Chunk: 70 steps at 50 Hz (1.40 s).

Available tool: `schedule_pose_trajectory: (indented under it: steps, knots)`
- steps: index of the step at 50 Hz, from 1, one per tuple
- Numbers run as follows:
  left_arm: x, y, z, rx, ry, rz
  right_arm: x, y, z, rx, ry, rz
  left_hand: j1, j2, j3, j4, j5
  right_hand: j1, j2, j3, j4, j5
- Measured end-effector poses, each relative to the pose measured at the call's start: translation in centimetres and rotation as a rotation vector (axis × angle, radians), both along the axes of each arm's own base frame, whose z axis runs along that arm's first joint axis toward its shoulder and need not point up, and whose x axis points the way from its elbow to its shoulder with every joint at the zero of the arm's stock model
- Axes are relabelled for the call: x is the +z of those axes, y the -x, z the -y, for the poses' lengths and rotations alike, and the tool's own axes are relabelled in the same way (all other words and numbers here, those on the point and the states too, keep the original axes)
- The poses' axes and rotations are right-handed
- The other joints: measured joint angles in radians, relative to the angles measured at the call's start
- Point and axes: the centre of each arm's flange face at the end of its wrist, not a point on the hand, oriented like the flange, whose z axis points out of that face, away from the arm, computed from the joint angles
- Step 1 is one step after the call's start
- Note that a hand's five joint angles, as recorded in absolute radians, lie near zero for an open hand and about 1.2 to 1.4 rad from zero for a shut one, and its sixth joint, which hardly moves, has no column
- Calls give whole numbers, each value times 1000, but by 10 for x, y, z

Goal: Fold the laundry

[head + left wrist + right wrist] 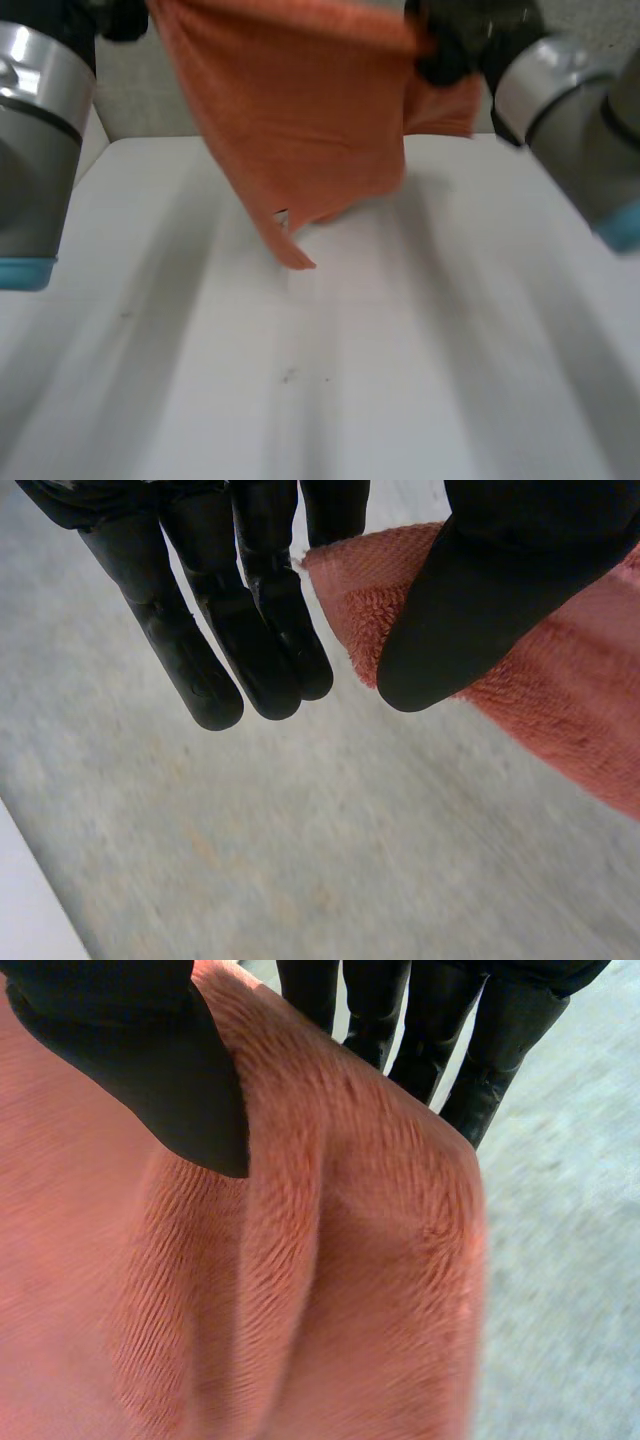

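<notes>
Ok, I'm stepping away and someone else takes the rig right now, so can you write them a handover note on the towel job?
Left hand: shut on the towel, with the thumb pinching its upper edge.
Right hand: shut on the towel, thumb in front and fingers behind, further along the upper edge.
Towel: hangs between the hands over the table. Its lowest tip is down by the tabletop; whether it touches is unclear.
Done: towel picked up and held in the air.
Left: lay it flat and make every fold; none shows yet.
</notes>
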Motion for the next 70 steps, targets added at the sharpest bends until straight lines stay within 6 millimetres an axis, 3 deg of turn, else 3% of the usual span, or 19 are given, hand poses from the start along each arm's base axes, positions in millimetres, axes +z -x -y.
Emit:
schedule_pose_trajectory:
  steps: [3,4,7,8,9,10,11,14,19,22,24,27,32,39,44,47,57,58,70]
  knots:
    - [-23,-3,8,8,-56,31,-29,4,-20,11,-64,-118,0,0,0,0,0,0,0,0,0,0]
    - [-42,-4,10,2,-106,60,-50,5,-33,24,-118,-199,0,0,0,0,0,0,0,0,0,0]
    - [-51,-4,11,-2,-129,74,-58,5,-38,31,-142,-231,0,0,0,0,0,0,0,0,0,0]
    - [-90,-6,10,-26,-233,133,-87,0,-56,72,-229,-333,0,0,0,0,0,0,0,1,0,0]
    - [-106,-7,8,-36,-277,157,-104,-4,-65,101,-280,-386,0,0,0,0,0,0,0,1,0,3]
    - [-106,-7,8,-36,-277,157,-104,-4,-65,101,-280,-386,0,0,0,0,0,0,0,1,0,3]
    - [-129,-10,5,-48,-343,187,-124,-11,-72,131,-336,-436,0,0,0,0,0,0,0,2,0,4]
    - [-161,-15,-2,-59,-440,225,-149,-21,-74,158,-397,-481,0,0,0,0,0,0,0,2,0,5]
    - [-195,-20,-18,-70,-562,269,-177,-32,-65,170,-448,-504,-4,-31,-28,-31,-6,0,0,2,0,6]
    - [-206,-22,-29,-75,-618,290,-184,-35,-61,167,-463,-495,-238,-293,-271,-277,-225,0,0,2,0,6]
    - [-207,-23,-35,-77,-643,301,-186,-36,-59,165,-471,-483,-433,-479,-467,-470,-420,0,0,2,0,6]
    - [-204,-26,-43,-78,-670,309,-187,-37,-58,162,-478,-462,-543,-604,-587,-599,-552,0,0,2,0,7]
    - [-178,-30,-54,-81,-680,296,-187,-37,-59,161,-486,-434,-744,-809,-796,-816,-773,0,0,2,0,10]
    - [-132,-28,-61,-123,-679,128,-190,-37,-64,165,-495,-435,-812,-895,-885,-896,-856,0,0,2,0,10]
    - [-124,-23,-62,-177,-739,-35,-193,-36,-65,161,-497,-441,-825,-906,-895,-904,-865,0,0,2,1,10]
    - [-126,-20,-62,-190,-764,-63,-193,-35,-65,155,-497,-442,-825,-906,-895,-904,-865,0,0,2,1,11]
    - [-172,-7,-60,-153,-917,-47,-191,-31,-60,103,-486,-441,-825,-906,-895,-904,-865,0,0,2,1,11]
    - [-188,-7,-57,-94,-942,-12,-190,-30,-59,95,-484,-440,-825,-906,-895,-904,-865,0,0,2,1,11]
    - [-224,-12,-39,52,-944,159,-184,-26,-61,85,-476,-437,-825,-906,-895,-904,-865,0,0,2,1,11]
